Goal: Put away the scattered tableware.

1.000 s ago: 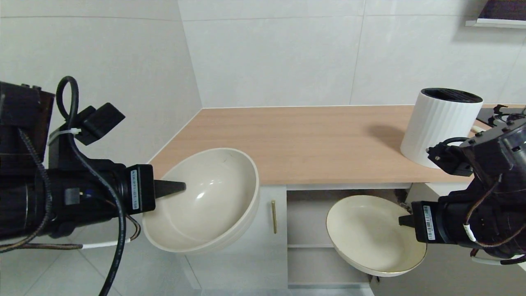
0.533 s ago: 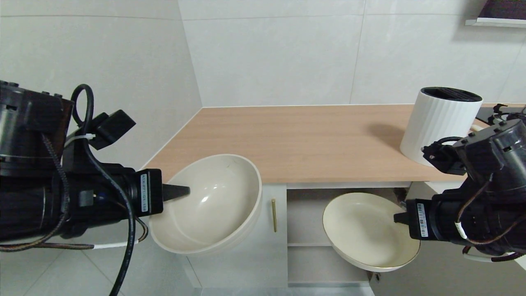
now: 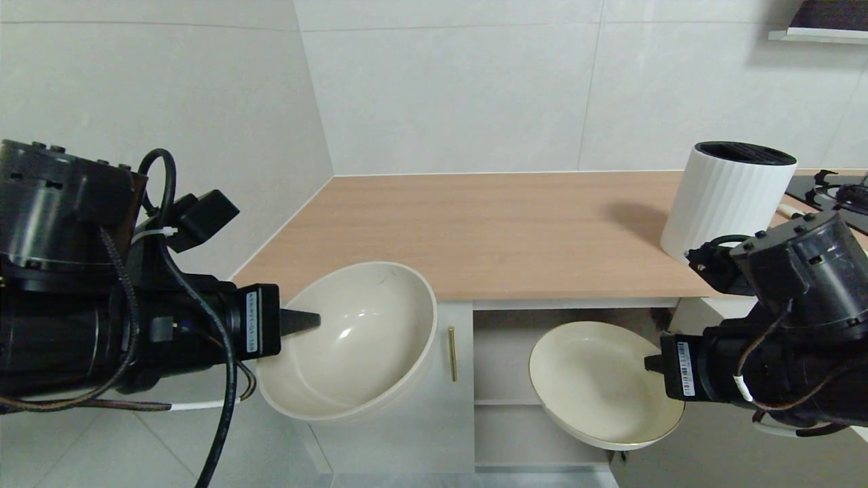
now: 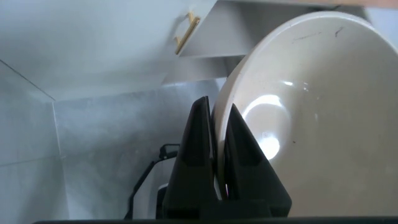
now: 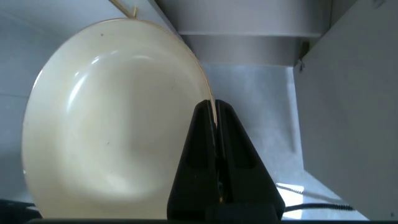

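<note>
A large cream bowl [image 3: 352, 339] hangs in the air in front of the counter's front edge, tilted, with my left gripper [image 3: 305, 318] shut on its rim. The left wrist view has that bowl [image 4: 317, 118] pinched between the two black fingers [image 4: 239, 155]. A cream plate with a thin gold rim [image 3: 600, 383] hangs tilted before the open cabinet [image 3: 505, 359] under the counter; my right gripper [image 3: 652, 364] is shut on its edge. In the right wrist view the plate [image 5: 112, 118] is clamped at its rim by the right gripper [image 5: 214, 118].
The wooden counter [image 3: 488, 230] runs along white tiled walls. A white ribbed cylindrical container [image 3: 729, 207] stands at its right, a stove burner [image 3: 841, 193] beyond it. A closed cabinet door with a brass handle [image 3: 451, 354] is left of the open compartment, whose shelf [image 3: 505, 404] shows.
Both arms have shifted inward: the left gripper carried the bowl right and slightly down, and the right gripper carried the plate left, toward the open cabinet.
</note>
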### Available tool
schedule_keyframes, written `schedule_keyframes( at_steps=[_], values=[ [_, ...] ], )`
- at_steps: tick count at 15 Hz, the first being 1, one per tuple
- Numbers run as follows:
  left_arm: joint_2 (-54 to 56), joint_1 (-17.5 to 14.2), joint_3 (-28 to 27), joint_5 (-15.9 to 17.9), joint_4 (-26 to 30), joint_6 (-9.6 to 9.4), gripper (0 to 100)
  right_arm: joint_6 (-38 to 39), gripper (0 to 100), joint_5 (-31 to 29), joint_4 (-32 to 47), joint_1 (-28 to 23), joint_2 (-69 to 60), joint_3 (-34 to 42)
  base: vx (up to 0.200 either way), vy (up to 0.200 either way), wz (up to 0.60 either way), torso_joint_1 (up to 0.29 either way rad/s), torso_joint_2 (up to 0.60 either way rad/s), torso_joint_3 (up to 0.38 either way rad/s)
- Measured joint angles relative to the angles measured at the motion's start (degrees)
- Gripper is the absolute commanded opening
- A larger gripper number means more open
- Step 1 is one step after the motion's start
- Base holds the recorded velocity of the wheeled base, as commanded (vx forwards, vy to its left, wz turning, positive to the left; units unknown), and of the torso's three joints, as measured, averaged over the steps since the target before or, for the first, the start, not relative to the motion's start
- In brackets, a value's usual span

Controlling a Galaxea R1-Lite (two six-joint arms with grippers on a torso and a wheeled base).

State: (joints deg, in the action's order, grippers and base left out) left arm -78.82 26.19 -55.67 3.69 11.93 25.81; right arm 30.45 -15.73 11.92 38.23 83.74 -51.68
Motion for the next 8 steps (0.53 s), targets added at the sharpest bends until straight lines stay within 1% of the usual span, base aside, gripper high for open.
schedule_keyframes(
  at_steps=[3, 8],
  values=[
    [-0.5, 0.0, 0.1, 0.0, 0.0, 0.05, 0, -0.1, 0, -1.7, -2.6, 1.8, 0.6, 1.7, 0.000, 0.000, 0.00, -0.160, 0.44, 0.269],
    [-0.8, 0.0, 0.0, 0.0, 0.0, 0.09, 0, -0.1, 0, -1.8, -2.8, 2.3, 1.5, 2.5, 0.000, 0.000, 0.00, -0.163, 0.48, 0.316]
  ],
)
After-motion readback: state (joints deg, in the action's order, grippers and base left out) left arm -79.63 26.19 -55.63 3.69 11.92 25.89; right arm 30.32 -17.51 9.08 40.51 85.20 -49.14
